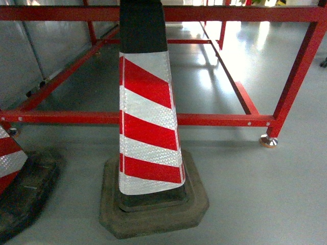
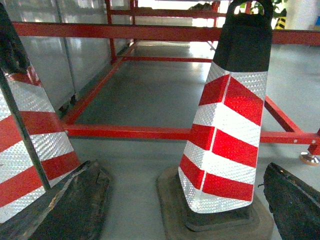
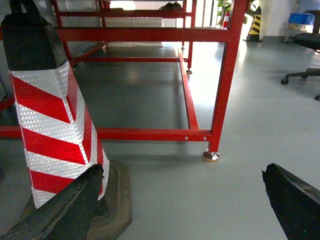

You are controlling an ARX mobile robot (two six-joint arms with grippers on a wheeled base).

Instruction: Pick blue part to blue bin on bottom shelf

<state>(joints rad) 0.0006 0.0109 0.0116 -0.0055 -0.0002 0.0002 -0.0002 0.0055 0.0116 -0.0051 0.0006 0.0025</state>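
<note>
On the grey floor [image 1: 265,204], left to right: a second cone's base [image 1: 20,199] is cut off at the left edge, a red-and-white striped cone [image 1: 148,122] on a dark rubber base fills the centre, and a red steel frame [image 1: 214,119] runs behind to a levelling foot [image 1: 268,141] at the right. The cones are probably set as barriers before the frame. Left tool [image 2: 180,200] and right tool [image 3: 185,200] are spread wide, nothing held; only dark finger edges are seen. A blue box or bin shows at the top right of the right wrist view, but no blue part or bottom shelf is seen in any view, so their look cannot be told; they likely must be found first.
</note>
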